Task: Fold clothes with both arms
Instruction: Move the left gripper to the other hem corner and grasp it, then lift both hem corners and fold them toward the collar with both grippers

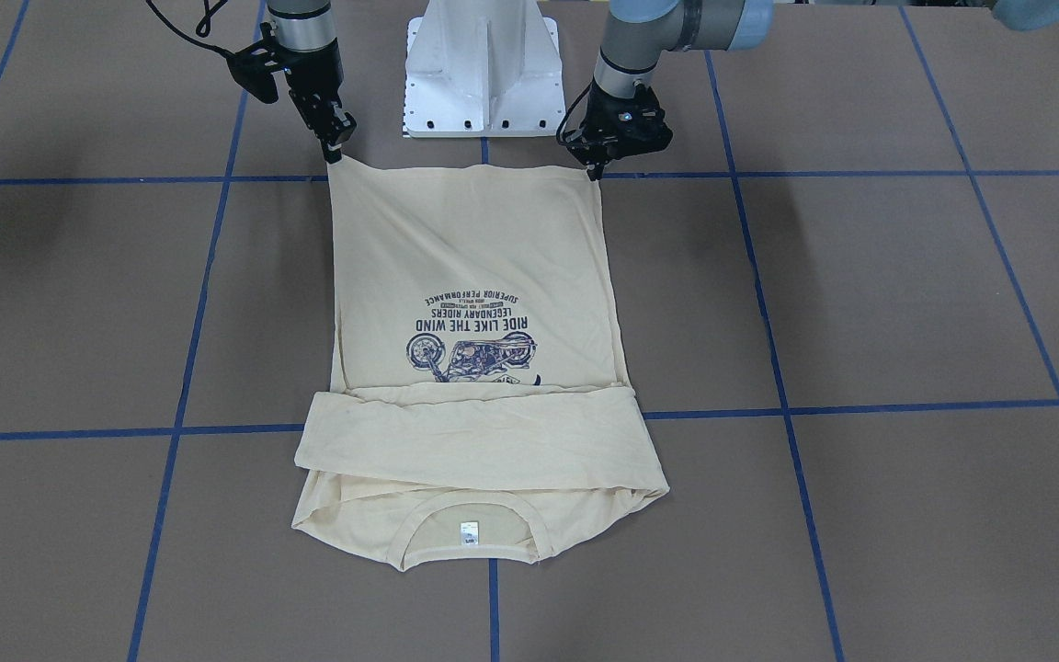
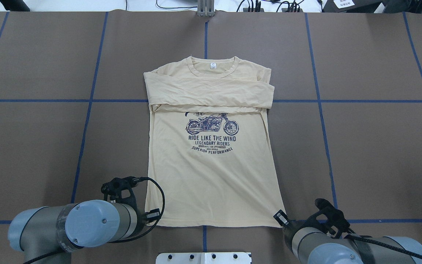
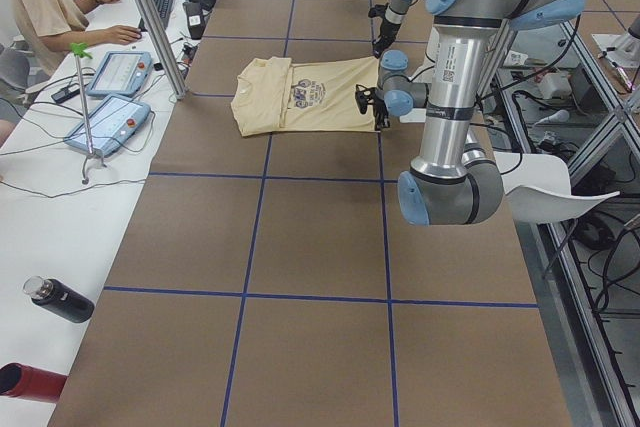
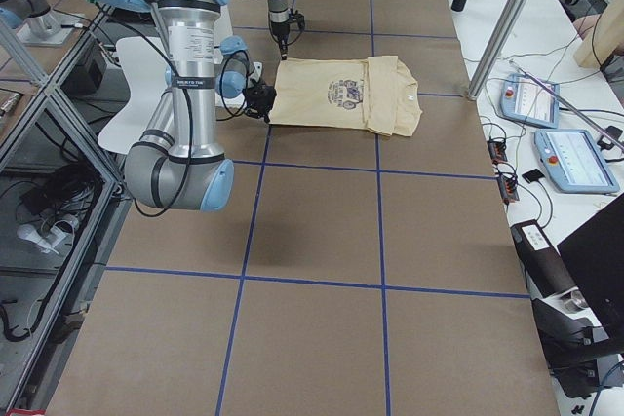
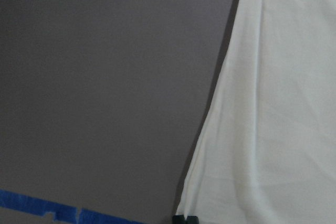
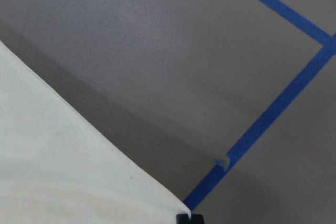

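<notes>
The cream-yellow T-shirt point(image 1: 474, 248) lies flat, print up, on the brown table, its collar and white tag point(image 2: 213, 66) at the far side. Both sleeves are folded across the chest point(image 2: 211, 93). My left gripper point(image 2: 153, 214) is shut on the hem's left corner, also seen in the front-facing view point(image 1: 597, 171). My right gripper point(image 2: 280, 218) is shut on the hem's right corner point(image 1: 335, 152). Both corners are drawn up slightly to the fingertips. The left wrist view shows the shirt's side edge point(image 5: 273, 129). The right wrist view shows the hem corner point(image 6: 52, 171).
The white pedestal base point(image 1: 483, 64) stands just behind the hem, between the arms. Blue tape lines point(image 2: 86, 121) cross the brown table. In the left exterior view an operator point(image 3: 40, 7) sits beside a side table with tablets point(image 3: 105, 122) and bottles point(image 3: 55, 299).
</notes>
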You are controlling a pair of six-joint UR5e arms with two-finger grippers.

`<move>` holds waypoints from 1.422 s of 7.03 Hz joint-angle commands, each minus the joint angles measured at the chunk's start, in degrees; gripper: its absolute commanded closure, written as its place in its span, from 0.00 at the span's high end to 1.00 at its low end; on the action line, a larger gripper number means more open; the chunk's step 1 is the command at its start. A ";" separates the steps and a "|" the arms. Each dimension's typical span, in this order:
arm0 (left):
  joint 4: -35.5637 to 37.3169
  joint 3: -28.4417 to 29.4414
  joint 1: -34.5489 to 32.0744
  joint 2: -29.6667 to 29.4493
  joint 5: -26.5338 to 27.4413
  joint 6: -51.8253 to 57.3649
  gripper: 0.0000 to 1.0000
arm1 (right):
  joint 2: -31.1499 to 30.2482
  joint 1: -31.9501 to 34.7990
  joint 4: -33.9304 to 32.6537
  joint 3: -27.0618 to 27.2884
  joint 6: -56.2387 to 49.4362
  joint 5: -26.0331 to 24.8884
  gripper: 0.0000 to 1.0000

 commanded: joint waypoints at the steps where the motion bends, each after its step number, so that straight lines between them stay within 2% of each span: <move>1: 2.05 -3.85 -0.53 0.56 -4.03 -0.09 0.00 | 0.01 0.00 0.07 1.04 0.00 0.48 0.00; 2: 3.46 -5.63 -0.45 0.57 -4.05 -0.97 0.00 | -0.07 0.00 -0.02 2.62 0.00 1.18 0.00; 5: 3.83 -13.27 0.26 5.39 -4.05 -6.91 0.00 | -0.60 -2.01 -0.80 5.96 0.00 1.36 0.00; 7: 3.92 -18.36 0.52 8.10 -8.68 -12.45 0.00 | -0.69 -3.42 -5.44 10.00 0.00 2.15 0.00; 8: 3.83 -18.74 1.04 8.56 -8.62 -13.36 0.00 | -0.78 -3.34 -5.73 10.36 0.00 2.50 0.00; 10: 3.83 -17.17 0.09 4.54 -8.97 -10.06 0.00 | -0.34 -1.42 -5.73 9.76 -0.44 2.51 0.00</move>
